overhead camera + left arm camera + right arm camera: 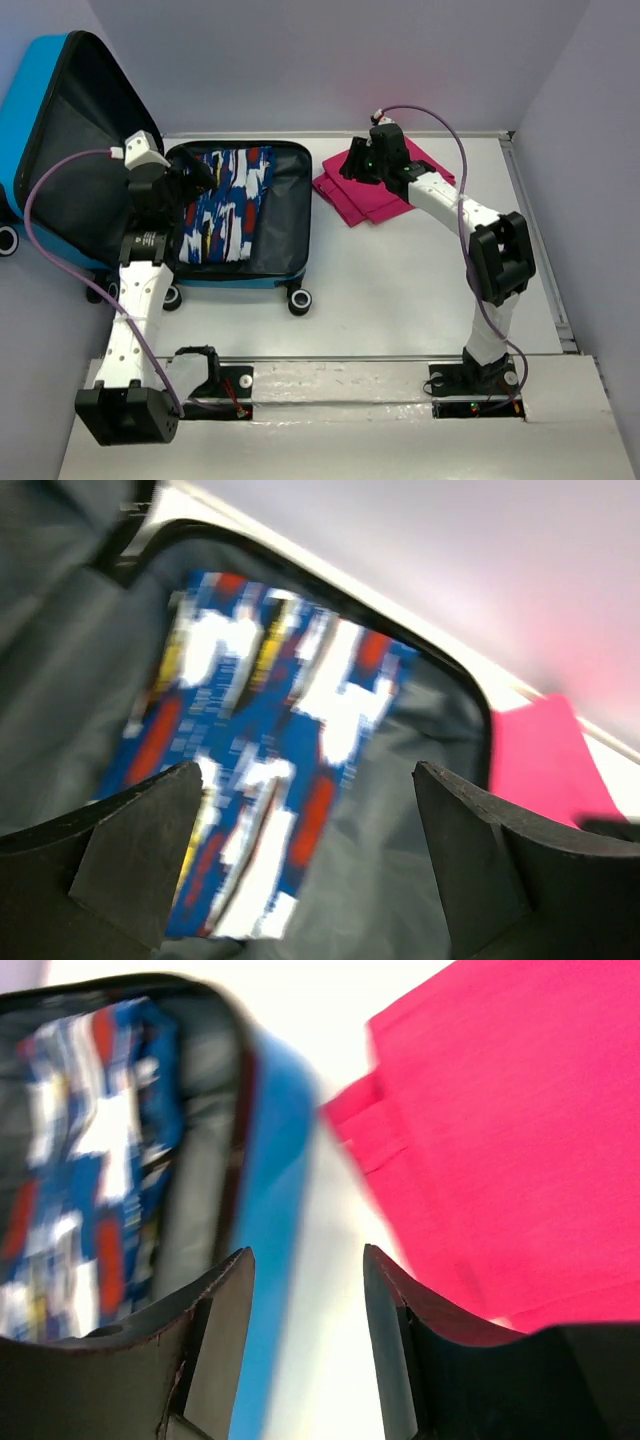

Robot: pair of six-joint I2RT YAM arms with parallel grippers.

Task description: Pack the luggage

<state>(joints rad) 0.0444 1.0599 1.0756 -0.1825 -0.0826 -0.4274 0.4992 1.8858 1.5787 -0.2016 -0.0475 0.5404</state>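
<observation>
- One luggage (pixel 288 225): lying open, lid raised at the far left, base directly beneath the left gripper.
- One left gripper (pixel 307 775): jaws spread wide, nothing between them.
- One folded blue, red and white patterned cloth (pixel 228 205): flat inside the luggage base, just ahead of the left gripper.
- One right gripper (pixel 308 1255): jaws partly apart, empty, above the pink cloth pile.
- One pink cloth pile (pixel 352 195): beneath the right gripper, layer count unclear; blue luggage edge just left of it.
</observation>
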